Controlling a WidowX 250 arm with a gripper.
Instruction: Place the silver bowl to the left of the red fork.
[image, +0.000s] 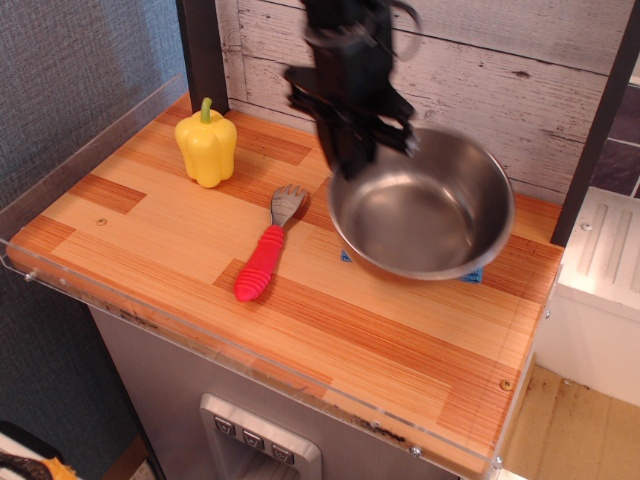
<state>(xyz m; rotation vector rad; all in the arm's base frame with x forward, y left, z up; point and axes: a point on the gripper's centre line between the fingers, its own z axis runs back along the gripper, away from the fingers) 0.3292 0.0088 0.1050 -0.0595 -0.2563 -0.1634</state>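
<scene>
**Operator:** Report claw state and load position.

**Technician:** You see the claw (352, 160) pinching the far-left rim of the silver bowl (422, 215). The bowl appears raised off the surface (150, 225) and tilted, its mouth facing partly toward the camera. It hangs over the right half of the surface, above a blue cloth (468, 274) of which only edges show.

**Operator:** Where does the reference item lie?

**Technician:** The red fork (265, 248) lies at roughly 8 o'clock from the claw, apart from the bowl. Its long axis runs from about 1 o'clock (grey tines) to 7 o'clock (red handle). The bowl body hangs at 4 o'clock from the claw.

**Operator:** What does the coming move turn on?

**Technician:** In my judgement, you must carry the bowl toward 9 o'clock, fully across the fork's axis. Because the bowl trails on the claw's right, the claw must travel well past the fork. Note the yellow pepper (206, 146) at 10 o'clock from the fork; the wide bowl could crowd it.
</scene>
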